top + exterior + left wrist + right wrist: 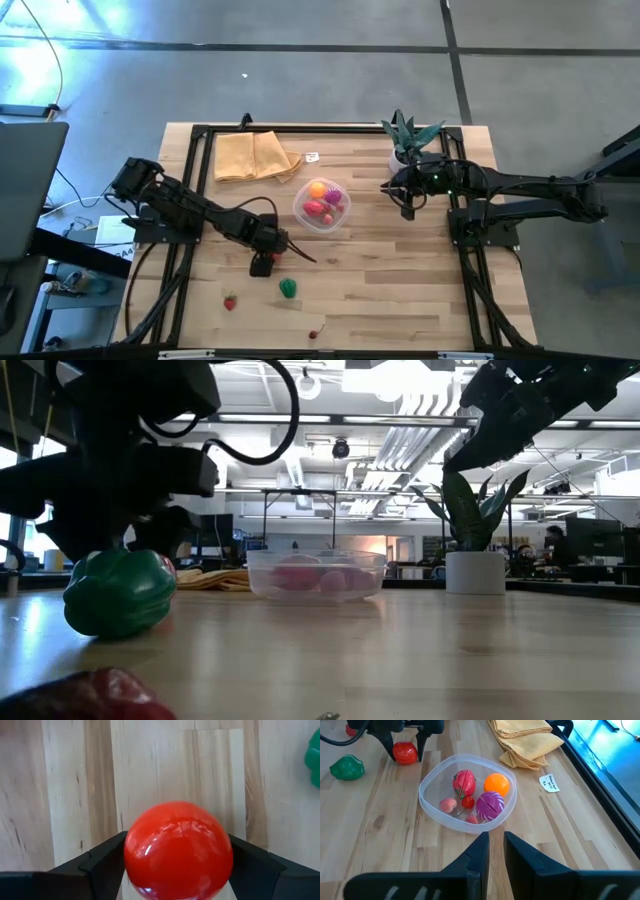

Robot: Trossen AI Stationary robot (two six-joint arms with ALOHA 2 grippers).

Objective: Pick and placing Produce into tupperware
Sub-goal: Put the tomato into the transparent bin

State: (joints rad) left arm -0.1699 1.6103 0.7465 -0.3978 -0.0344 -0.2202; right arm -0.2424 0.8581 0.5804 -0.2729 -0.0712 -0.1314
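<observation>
My left gripper [263, 262] stands at the table's near-left part, open around a shiny red tomato [177, 850]. A green pepper [288, 288] lies just beside it, with a red strawberry [230, 301] and a tiny cherry [314, 334] nearer the near edge. The round clear tupperware [300, 215] sits mid-table and holds orange, red and purple pieces [490, 805]. My right gripper [405, 203] hovers to the tupperware's right, its fingers [480, 852] almost together and holding nothing. My left gripper has the red tomato's round sides [132, 855] between its two open fingers [107, 857]. They come from above, pointing down. In the right wrist view the tomato [405, 752] sits at table height between them; whether it is lifted clear I cannot tell.
A folded yellow cloth [253, 156] and a small paper label [312, 157] lie near the far edge. A spiky green plant in a white pot [408, 135] stands close behind my right gripper. Bare wood lies between the tupperware and the loose produce.
</observation>
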